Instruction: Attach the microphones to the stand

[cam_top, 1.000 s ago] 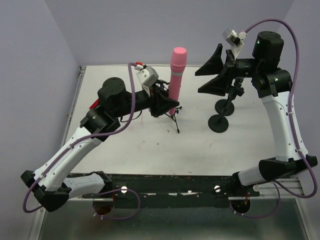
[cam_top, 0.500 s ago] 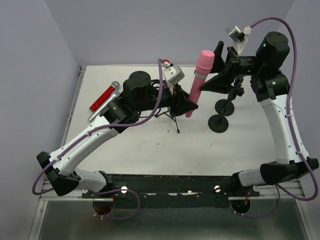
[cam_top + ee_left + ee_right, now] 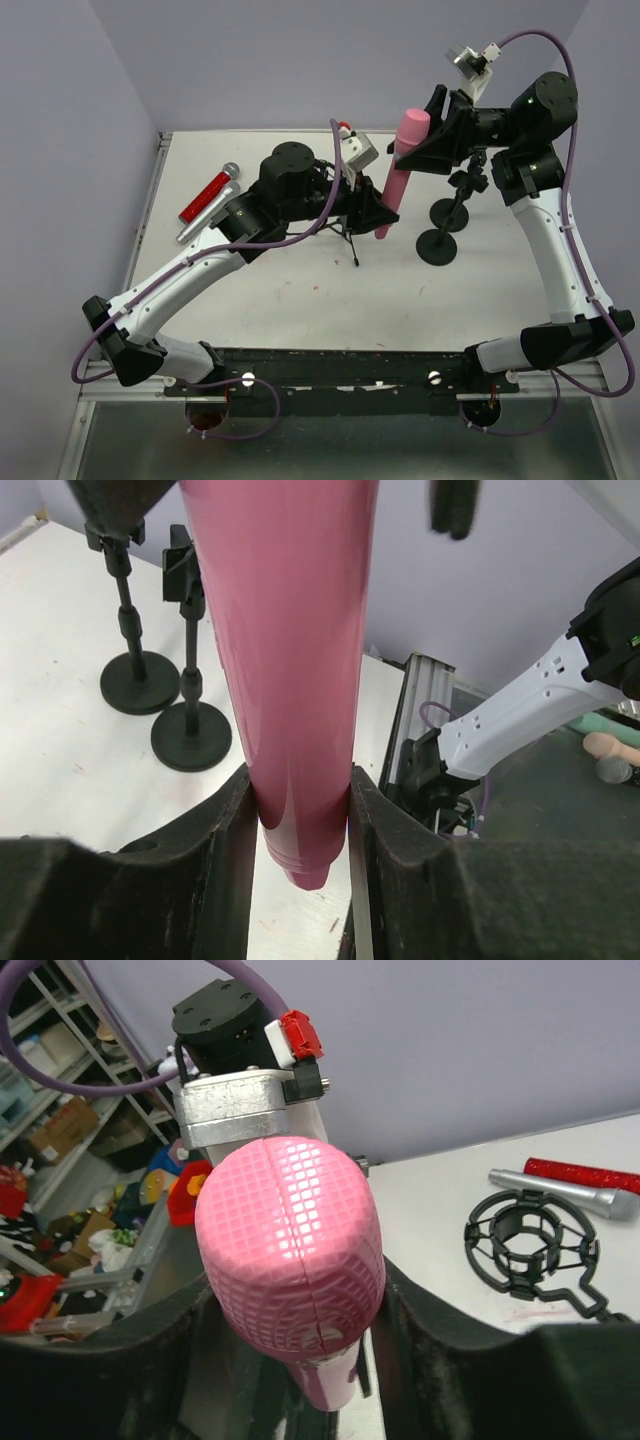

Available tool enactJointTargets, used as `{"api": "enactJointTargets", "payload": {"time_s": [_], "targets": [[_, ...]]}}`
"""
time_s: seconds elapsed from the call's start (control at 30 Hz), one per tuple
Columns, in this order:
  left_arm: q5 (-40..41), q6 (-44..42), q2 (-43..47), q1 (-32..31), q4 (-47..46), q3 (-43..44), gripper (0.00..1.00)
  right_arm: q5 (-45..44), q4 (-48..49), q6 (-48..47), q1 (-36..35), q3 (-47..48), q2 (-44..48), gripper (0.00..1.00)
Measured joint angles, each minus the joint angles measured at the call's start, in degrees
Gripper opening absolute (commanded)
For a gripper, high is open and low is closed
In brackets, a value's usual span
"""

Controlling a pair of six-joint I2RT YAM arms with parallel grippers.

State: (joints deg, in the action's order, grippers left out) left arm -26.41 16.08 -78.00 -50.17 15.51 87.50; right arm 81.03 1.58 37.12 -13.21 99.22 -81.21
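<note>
1. Left gripper (image 3: 376,214): clamped on the lower shaft of the pink microphone (image 3: 403,160), which is tilted above the table and has been carried rightward.
2. Right gripper (image 3: 428,150): jaws were wide and are now narrowing around its head; contact cannot be told.
3. Meaning: a handover is likely under way; stands (image 3: 440,245) not yet loaded.

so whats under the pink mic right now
The left tool clamps the pink microphone near its base; below the tip only bare white table shows. The tool's fingers hide the rest.
</note>
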Motion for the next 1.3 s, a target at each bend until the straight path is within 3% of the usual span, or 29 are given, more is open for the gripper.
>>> {"api": "enactJointTargets", "payload": {"time_s": [0.07, 0.1, 0.17, 0.2, 0.27, 0.43, 0.63, 0.83, 1.1, 1.3], "targets": [[0.0, 0.3, 0.0, -0.1, 0.1, 0.0, 0.02, 0.3, 3.9, 3.2, -0.5, -1.6, 0.0, 0.27], [0.0, 0.4, 0.0, -0.1, 0.3, 0.0, 0.07, 0.4, 5.7, 4.8, -0.6, -2.2, 0.0, 0.22], [0.1, 0.6, 0.0, -0.2, 0.4, 0.0, 0.30, 0.7, 9.0, 7.1, -0.9, -2.8, -0.2, 0.14], [0.2, 0.7, 0.0, -0.2, 0.3, 0.0, 0.44, 0.8, 10.2, 8.0, -1.0, -2.9, -0.3, 0.13], [0.7, 1.2, 0.5, -0.2, 0.2, 0.0, 0.63, 0.8, 12.4, 9.5, -1.1, -2.8, -0.7, 0.11], [5.4, 3.1, 6.4, -0.2, -1.1, -5.3, 0.98, 1.3, 14.4, 11.5, -1.6, 1.1, -3.7, 0.10], [16.1, 3.5, 26.8, 0.0, -2.4, -19.4, 0.99, -1.2, 11.5, 8.9, -2.5, 13.3, -11.4, 0.10], [28.8, 4.6, 44.9, 1.0, -0.7, -28.2, 0.99, -10.8, 0.3, -1.1, -6.5, 27.5, -19.1, 0.09], [38.5, 10.5, 52.0, 1.1, 6.9, -40.5, 0.99, -24.8, -13.1, -16.2, -15.9, 36.7, -24.9, 0.09], [41.1, 11.6, 53.8, 1.1, 9.9, -41.4, 0.99, -32.0, -19.3, -23.7, -16.1, 36.6, -25.8, 0.09]]}}
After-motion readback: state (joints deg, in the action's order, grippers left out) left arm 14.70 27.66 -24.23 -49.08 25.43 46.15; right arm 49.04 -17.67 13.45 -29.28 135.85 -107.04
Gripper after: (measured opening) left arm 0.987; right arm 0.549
